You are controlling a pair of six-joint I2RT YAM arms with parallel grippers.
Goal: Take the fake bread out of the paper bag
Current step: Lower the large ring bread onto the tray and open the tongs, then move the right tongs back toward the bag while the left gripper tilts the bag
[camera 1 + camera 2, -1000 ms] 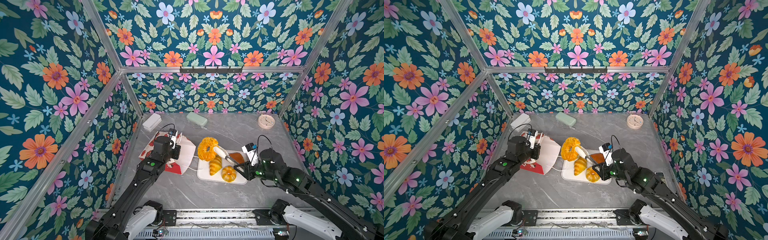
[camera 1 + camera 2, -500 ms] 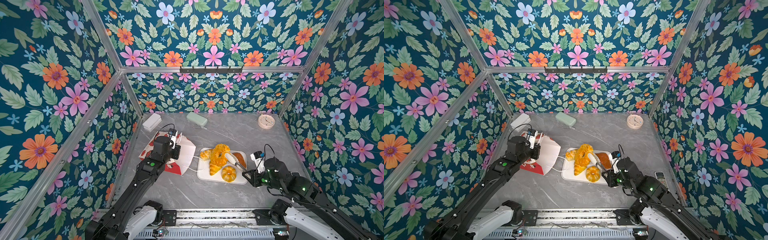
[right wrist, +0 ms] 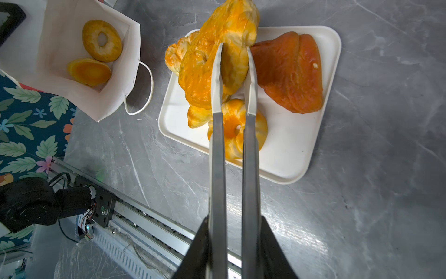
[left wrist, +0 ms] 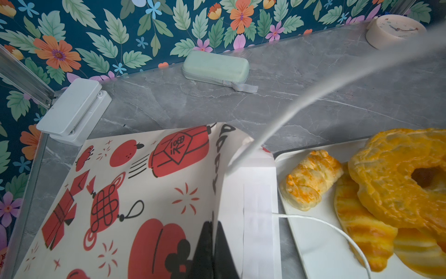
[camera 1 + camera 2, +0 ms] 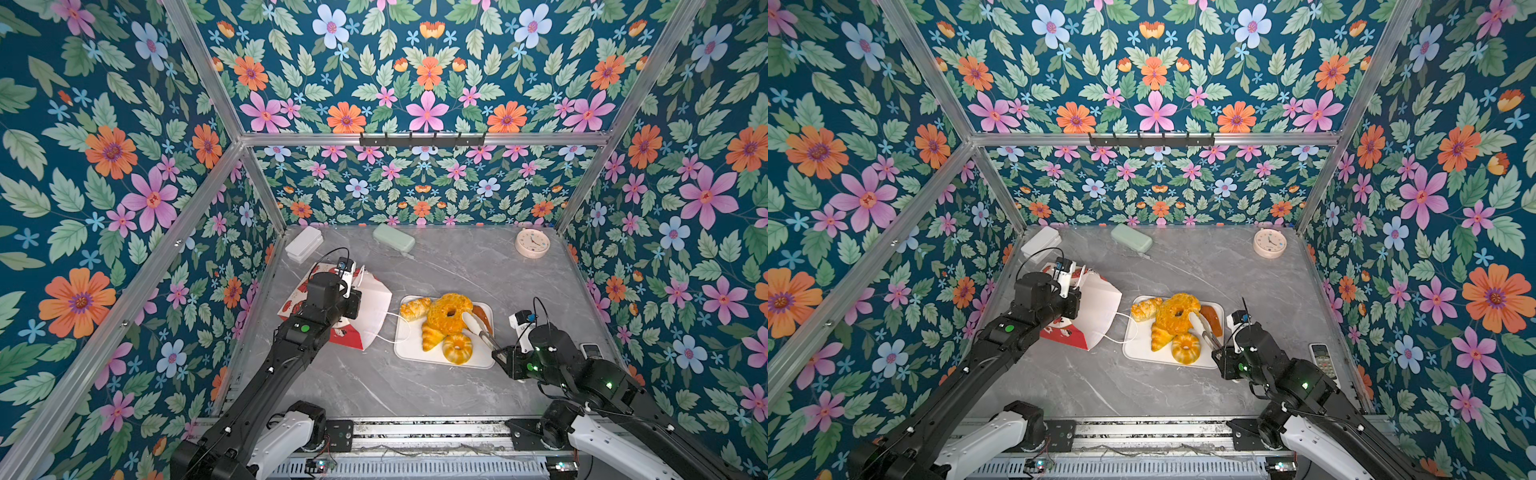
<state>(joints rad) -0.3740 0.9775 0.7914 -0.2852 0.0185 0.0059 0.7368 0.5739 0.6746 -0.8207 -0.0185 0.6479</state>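
In both top views the bag (image 5: 374,309) is seen lying on its side, just left of the tray (image 5: 405,353), with its mouth turned toward the tray. The left gripper (image 5: 354,304) is set at the bag's upper rim. The right gripper (image 5: 500,352) is placed at the tray's near right corner. Tongs (image 5: 478,328) are held in it, and their long axis runs away from it, up and left, onto the big ring (image 5: 446,313). The bag's mouth is thus found leftward of the tong tips, across the tray.

In the left wrist view the left gripper's jaws are seen closed on the bag's rim, with the paper pinched between them, so the mouth is propped open. A cord handle (image 4: 313,221) is draped over the tray's edge. The bag's inside is not shown here.

In the right wrist view the right gripper's jaws are seen clamped on the tong arms. The tong tips are set on either side of the big ring's rim, though it cannot be told whether it is pressed or loose. Two pieces are seen inside the bag, a small ring (image 3: 102,40) and a bun (image 3: 89,72). The task is therefore judged unfinished. For the next reach the tongs would have to be swung toward the left arm's side and lined up with the bag's length, and only the right arm is equipped for that.
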